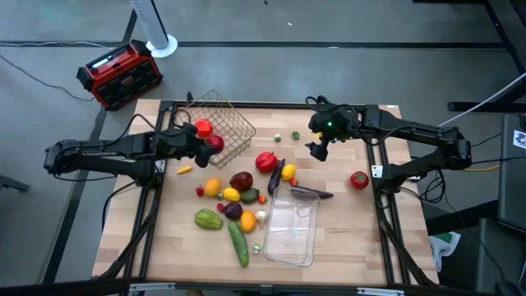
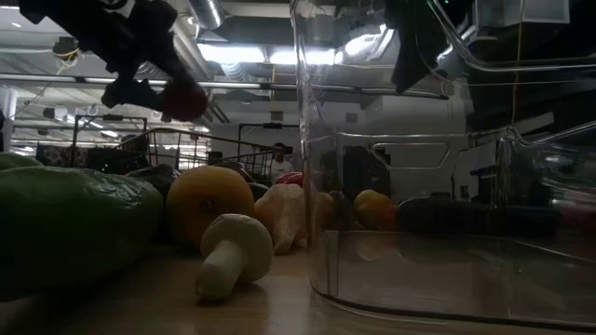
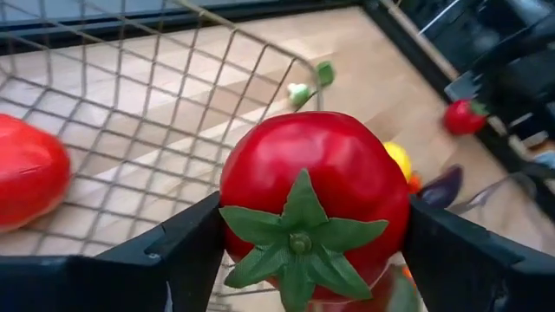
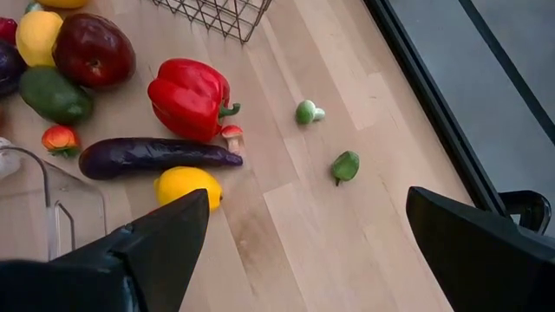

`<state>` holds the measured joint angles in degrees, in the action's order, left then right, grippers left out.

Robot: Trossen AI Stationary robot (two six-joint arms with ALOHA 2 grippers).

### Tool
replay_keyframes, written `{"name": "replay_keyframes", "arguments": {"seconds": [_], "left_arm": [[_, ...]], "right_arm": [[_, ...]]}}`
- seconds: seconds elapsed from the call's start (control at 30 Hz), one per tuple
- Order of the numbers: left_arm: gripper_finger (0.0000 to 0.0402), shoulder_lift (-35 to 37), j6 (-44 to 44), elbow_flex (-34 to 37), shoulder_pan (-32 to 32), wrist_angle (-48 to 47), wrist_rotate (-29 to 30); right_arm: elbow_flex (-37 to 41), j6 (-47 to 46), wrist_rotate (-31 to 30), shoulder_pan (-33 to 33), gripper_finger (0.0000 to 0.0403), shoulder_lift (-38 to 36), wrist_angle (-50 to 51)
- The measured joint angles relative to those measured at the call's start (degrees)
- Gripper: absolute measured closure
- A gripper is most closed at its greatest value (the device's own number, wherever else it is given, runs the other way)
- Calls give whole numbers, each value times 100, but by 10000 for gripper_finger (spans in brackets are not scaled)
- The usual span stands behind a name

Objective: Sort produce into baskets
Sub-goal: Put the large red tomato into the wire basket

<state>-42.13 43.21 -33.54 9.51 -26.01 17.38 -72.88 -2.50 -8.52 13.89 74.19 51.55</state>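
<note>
My left gripper [image 1: 207,148] is shut on a red tomato [image 3: 312,182] with a green calyx, held over the near rim of the bronze wire basket [image 1: 220,122]. One red fruit [image 3: 26,182] lies inside the basket. My right gripper [image 1: 316,150] hangs open over bare wood to the right of the basket, with nothing between its fingers. The clear plastic tray [image 1: 292,230] stands near the front edge. Between basket and tray lies loose produce: a red pepper [image 4: 189,95], a purple eggplant [image 4: 147,158], a yellow fruit [image 4: 186,184] and a green cucumber [image 1: 238,244]. My left gripper pinches the tomato's two opposite sides [image 3: 232,208] between its two fingers. The calyx end faces back toward the wrist. The fingers slant down from the table's left. The tomato [image 2: 183,100] hangs clear of the table and the basket.
A lone red fruit [image 1: 359,179] lies by the right edge, and small green pieces [image 4: 345,166] lie near the far edge. A green squash [image 1: 209,219] and a mushroom [image 2: 233,256] sit left of the tray. A red-and-black box [image 1: 119,74] stands off the table's far left corner.
</note>
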Motion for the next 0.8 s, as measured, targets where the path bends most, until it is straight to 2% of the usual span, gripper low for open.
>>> {"name": "replay_keyframes", "arguments": {"seconds": [0.2,0.6,0.8], "left_arm": [[93,1,-425,0,78,-328,-6],[23,0,-970,2,78,-357,-28],[9,2,-987,2,78,-355,-28]], "right_arm": [[0,-36,48,0,17,0,419],[224,-648,50,-7,17,2,1394],[590,-1092,53,-7,17,2,2018]]}}
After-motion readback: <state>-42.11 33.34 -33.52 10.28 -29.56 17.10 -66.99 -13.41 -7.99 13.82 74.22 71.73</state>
